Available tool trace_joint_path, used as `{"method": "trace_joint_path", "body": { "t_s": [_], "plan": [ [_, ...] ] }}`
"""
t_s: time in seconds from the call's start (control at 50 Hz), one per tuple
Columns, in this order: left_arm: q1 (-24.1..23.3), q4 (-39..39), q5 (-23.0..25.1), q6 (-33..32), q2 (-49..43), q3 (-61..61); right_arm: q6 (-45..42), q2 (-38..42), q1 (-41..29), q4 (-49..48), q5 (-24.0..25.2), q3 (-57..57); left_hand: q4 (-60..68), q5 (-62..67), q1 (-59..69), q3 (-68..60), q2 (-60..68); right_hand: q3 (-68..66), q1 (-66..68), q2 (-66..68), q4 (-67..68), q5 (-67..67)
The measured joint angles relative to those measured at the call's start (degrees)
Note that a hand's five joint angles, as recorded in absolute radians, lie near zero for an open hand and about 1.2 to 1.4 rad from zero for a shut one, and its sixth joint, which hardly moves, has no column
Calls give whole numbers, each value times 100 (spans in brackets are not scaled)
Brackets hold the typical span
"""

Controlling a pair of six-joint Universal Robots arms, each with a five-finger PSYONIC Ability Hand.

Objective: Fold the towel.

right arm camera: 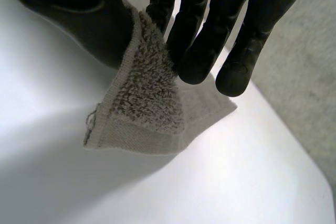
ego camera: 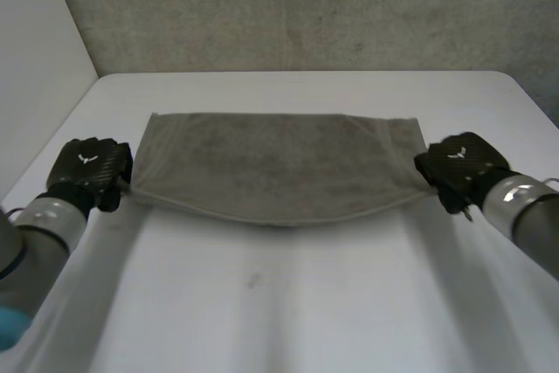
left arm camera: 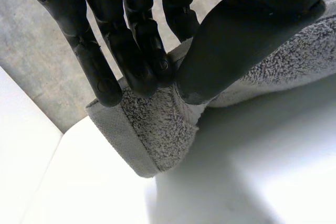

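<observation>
**Grey terry towel (ego camera: 279, 168) pinched at both near corners**

The grey terry towel lies spread across the middle of the white table (ego camera: 288, 321). Its far edge runs straight, and its near edge sags in a shallow curve between the two hands. The left hand (ego camera: 87, 168) is at the towel's near left corner and the right hand (ego camera: 460, 163) at its near right corner. The two are well apart, with the cloth stretched between them.

**Handling.** The towel looks soft, limp and light. Its looped pile should give the fingers plenty of friction, so slipping seems unlikely. Because it has no stiffness, the unsupported middle droops, and it would probably drag or bunch if the corners were carried unevenly. The corners, where the flat woven hem band (left arm camera: 118, 135) meets the pile, look like the firmest places to take hold of it.

**What the views add.** The head view gives the whole layout, the sag and the level of the two hands, but the backs of the hands hide the grip there. The left wrist view shows the fingers (left arm camera: 139, 61) pressed against the thumb, with the corner caught between them and the hem hanging free below. The right wrist view shows the same pinch, thumb on one face and fingers (right arm camera: 199, 51) on the other. A small frayed thread shows at the corner tip, raised off the table.
</observation>
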State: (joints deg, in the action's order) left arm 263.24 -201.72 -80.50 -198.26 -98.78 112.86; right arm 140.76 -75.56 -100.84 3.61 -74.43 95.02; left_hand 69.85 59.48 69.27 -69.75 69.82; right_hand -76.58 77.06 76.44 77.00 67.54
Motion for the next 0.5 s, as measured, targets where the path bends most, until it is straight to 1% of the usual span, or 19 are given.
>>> {"method": "trace_joint_path", "body": {
  "t_s": [0.08,0.14,0.2,0.26,0.32,0.36,0.44,0.5],
  "plan": [
    [0,524,48,-133,866,315,-221,-652,180,909,2,158,0,0,0,0,0,0,0,0,0,0],
    [7,922,224,-244,1626,521,-496,-1202,336,1549,29,265,0,0,0,0,0,0,0,0,0,0],
    [28,1126,461,-297,2063,620,-696,-1517,435,1771,55,309,0,0,0,0,0,0,0,0,0,0],
    [79,1208,720,-322,2267,643,-827,-1607,485,1692,68,306,0,0,0,0,0,0,0,0,0,0],
    [139,1188,873,-328,2222,599,-874,-1463,489,1474,57,254,0,0,0,0,0,0,0,0,0,0],
    [182,1100,942,-329,2010,512,-884,-1192,474,1232,35,151,0,0,0,0,0,0,0,0,0,0],
    [196,767,969,-327,1202,147,-860,-435,394,780,-46,-249,0,0,0,0,0,0,0,0,0,0],
    [118,445,936,-324,201,-448,-820,385,255,478,-187,-812,0,0,0,0,0,0,0,0,0,0]
  ]
}}
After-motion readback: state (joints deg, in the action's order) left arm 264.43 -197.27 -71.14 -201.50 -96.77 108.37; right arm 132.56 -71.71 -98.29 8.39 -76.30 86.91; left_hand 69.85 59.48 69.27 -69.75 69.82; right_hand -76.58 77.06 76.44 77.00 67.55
